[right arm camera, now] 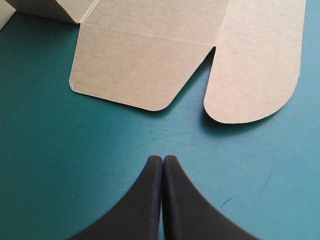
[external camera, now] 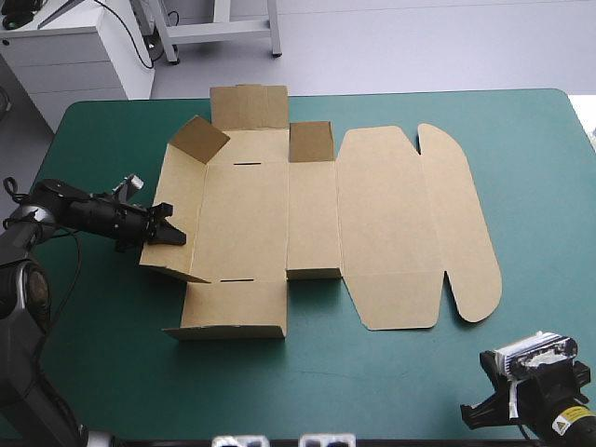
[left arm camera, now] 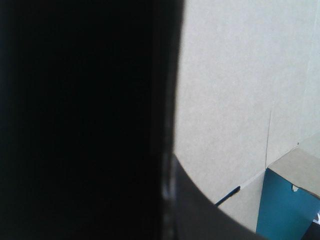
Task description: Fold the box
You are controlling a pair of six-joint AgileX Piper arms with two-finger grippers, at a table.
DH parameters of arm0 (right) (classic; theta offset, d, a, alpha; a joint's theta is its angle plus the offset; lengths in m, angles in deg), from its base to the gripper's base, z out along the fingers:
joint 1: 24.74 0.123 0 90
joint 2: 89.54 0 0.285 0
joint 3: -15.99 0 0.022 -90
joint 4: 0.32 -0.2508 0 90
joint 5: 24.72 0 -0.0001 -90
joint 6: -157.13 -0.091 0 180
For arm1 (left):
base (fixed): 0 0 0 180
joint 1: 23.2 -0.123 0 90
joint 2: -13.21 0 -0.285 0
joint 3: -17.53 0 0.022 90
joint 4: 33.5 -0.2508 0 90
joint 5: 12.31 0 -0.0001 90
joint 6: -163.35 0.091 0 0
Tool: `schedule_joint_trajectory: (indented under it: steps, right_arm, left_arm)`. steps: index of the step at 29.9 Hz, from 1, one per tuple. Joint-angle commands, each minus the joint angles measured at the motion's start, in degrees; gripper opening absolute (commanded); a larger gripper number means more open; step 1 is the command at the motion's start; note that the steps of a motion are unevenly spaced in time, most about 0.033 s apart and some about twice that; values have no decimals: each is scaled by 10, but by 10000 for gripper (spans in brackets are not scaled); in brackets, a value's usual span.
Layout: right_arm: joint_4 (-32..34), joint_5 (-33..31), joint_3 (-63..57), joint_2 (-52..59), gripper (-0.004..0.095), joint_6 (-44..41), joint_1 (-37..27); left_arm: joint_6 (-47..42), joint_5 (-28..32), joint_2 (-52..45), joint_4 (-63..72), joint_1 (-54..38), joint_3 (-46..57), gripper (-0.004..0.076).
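Observation:
The brown box [external camera: 242, 214] lies mostly flat in the middle of the teal-green table. Its left wall [external camera: 182, 200] is tilted up, and small flaps at the far edge [external camera: 311, 142] stand raised. The lid [external camera: 391, 223] with rounded ears lies flat to the right. My left gripper [external camera: 170, 234] is at the left wall, shut on the box. In the left wrist view the board [left arm camera: 240, 90] fills the space beside one black finger [left arm camera: 200, 210]. My right gripper [external camera: 473, 414] hovers near the table's front right corner, shut [right arm camera: 162, 159] and holding nothing, with the lid's rounded flaps [right arm camera: 250, 65] ahead of it.
Teal-green cover [external camera: 391, 372] shows around most of the box, widest along the near edge between the board and my right gripper. The table's left edge lies just behind my left arm [external camera: 74, 209].

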Motion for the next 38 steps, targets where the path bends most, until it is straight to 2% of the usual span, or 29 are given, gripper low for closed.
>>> schedule_joint_trajectory:
  steps: [1,8,13,29,32,38]
  right_arm:
    - [-10,33,12,-7,-14,2,3]
    - [-10,33,12,-7,-14,2,3]
    - [-10,33,12,-7,-14,2,3]
    - [-10,33,12,-7,-14,2,3]
    - [-10,33,12,-7,-14,2,3]
    - [-10,33,12,-7,-14,2,3]
  left_arm:
    - [22,-59,-30,45,4,-12,-8]
    - [66,-59,-37,110,10,-22,-8]
    - [79,-59,-58,73,42,-82,-8]
    - [45,-55,-92,-265,275,-454,-8]
    - [45,-45,-92,-357,329,-490,-8]
    - [46,1,-89,-490,424,-492,-8]
